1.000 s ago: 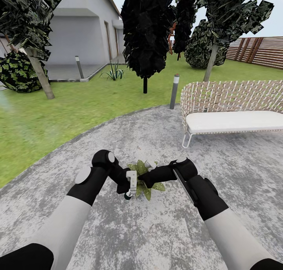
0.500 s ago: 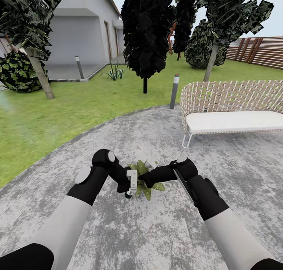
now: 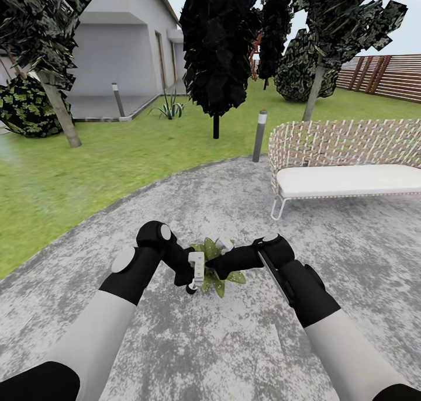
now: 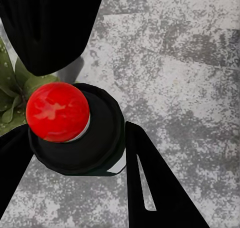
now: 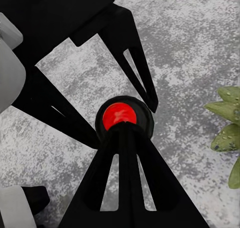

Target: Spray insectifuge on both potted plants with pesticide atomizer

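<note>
On the grey paved patio (image 3: 234,342) of the garden, both arms meet low over one potted plant (image 3: 221,282) with broad green leaves. My left gripper (image 3: 196,272) is shut on the pesticide atomizer (image 3: 191,290), a dark round bottle (image 4: 95,148) seen from above with a red top (image 4: 57,112). The bottle sits between the left gripper's two black fingers (image 4: 150,188). My right gripper (image 5: 122,130) is shut, its joined tips close to the red top (image 5: 119,114). Leaves of the potted plant (image 4: 11,106) show beside the bottle, and more leaves (image 5: 225,125) lie off to one side.
A white woven bench (image 3: 345,167) stands at the right edge of the patio. A grey bollard light (image 3: 259,135) and a dark tree trunk (image 3: 216,126) rise on the lawn behind. A slatted fence (image 3: 386,76) closes the far right, and a house stands far left.
</note>
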Controlling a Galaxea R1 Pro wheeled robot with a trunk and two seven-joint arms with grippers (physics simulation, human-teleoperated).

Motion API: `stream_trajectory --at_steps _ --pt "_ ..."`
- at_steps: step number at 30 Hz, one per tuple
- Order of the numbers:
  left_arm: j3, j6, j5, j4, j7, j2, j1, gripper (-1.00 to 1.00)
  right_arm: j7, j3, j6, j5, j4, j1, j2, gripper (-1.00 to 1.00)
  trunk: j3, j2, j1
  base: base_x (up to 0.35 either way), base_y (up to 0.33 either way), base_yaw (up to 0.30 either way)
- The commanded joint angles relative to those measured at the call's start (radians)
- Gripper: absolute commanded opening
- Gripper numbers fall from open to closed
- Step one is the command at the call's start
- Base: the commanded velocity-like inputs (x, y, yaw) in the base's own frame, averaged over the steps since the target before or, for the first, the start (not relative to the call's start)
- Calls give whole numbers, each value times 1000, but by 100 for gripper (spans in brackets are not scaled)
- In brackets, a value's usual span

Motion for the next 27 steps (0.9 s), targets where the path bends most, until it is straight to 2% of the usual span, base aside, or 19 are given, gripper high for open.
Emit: stream_trajectory --at_steps 1,7,9,10,11,13,15,19,21,22,23,24,25,27 --pt "0 10 -6 -1 -6 0 -1 -100 9 1 1 11 -1 -1 0 -100 -1 0 0 0 0 0" --pt "1 9 -11 2 -4 11 -1 -100 9 1 1 11 -1 -1 0 -100 -1 0 0 0 0 0" --pt "2 9 -29 3 -4 40 -1 -100 9 1 1 11 -1 -1 0 -100 -1 0 0 0 0 0" --pt "2 8 -50 3 -4 51 -1 -100 9 1 1 11 -1 -1 0 -100 -1 0 0 0 0 0" --pt "2 7 -89 4 -4 69 -1 -100 9 1 1 11 -1 -1 0 -100 -1 0 0 0 0 0" --pt "4 6 -143 4 -4 103 -1 -100 9 0 1 11 -1 -1 0 -100 -1 0 0 0 0 0" --pt "6 6 -164 4 -4 132 -1 -100 9 -1 1 11 -1 -1 0 -100 -1 0 0 0 0 0" --pt "23 10 -172 4 5 174 -1 -100 7 -2 1 10 -1 0 0 -100 -1 0 0 0 0 0" --pt "111 19 -173 3 40 179 -1 -100 3 -2 1 9 0 1 0 -100 -1 0 0 0 0 0" --pt "208 33 -172 3 93 179 0 -100 1 -3 1 8 6 2 -1 -100 -1 0 0 0 0 0" --pt "325 48 -170 4 157 173 1 -100 -1 -4 0 7 16 5 -3 -100 -1 0 0 0 0 0" --pt "406 53 -168 4 197 168 1 -100 -3 -7 0 6 23 7 -4 -100 -1 0 0 0 0 0" --pt "526 58 -165 4 237 164 1 -100 -10 -12 -3 6 31 9 -5 -100 -1 0 0 0 0 0" --pt "676 58 -163 4 263 161 6 -100 -41 -39 -11 6 37 10 -6 -100 -1 0 0 0 0 0"
